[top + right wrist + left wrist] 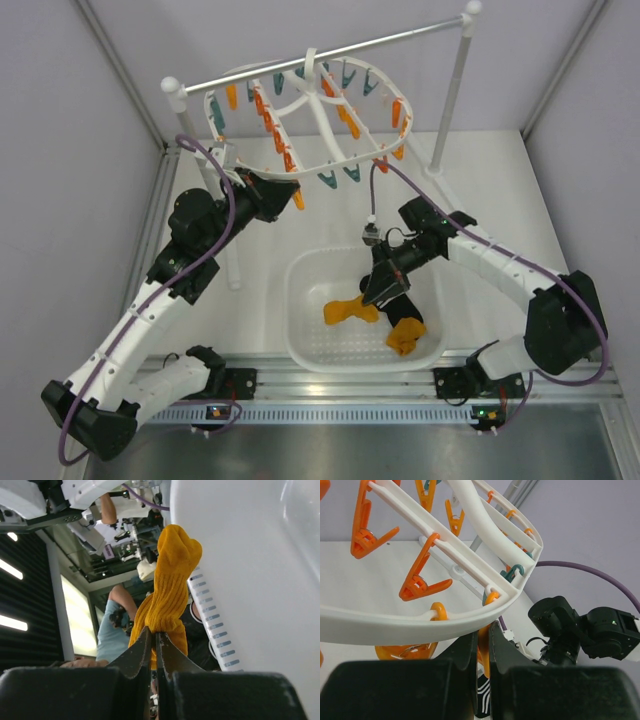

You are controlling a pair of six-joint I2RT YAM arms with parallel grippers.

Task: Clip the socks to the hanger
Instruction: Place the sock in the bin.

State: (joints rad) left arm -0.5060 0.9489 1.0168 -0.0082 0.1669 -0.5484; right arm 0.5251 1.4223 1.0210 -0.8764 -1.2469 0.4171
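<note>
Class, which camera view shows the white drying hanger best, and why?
Top external: the hanger appears whole, with its oval rim and crossbars. The left wrist view shows only a close stretch of rim and bars. The right wrist view shows none of it recognisably.

The left arm and right arm are made of white links and black joints; the left hand and right hand are black; purple cable is looped alongside.

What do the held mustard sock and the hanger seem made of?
The mustard sock looks like soft knitted fabric, matte: stitch ribs show and it bunches in folds. The hanger looks like rigid moulded plastic, smooth white with a slight sheen and clean uniform bars.
</note>
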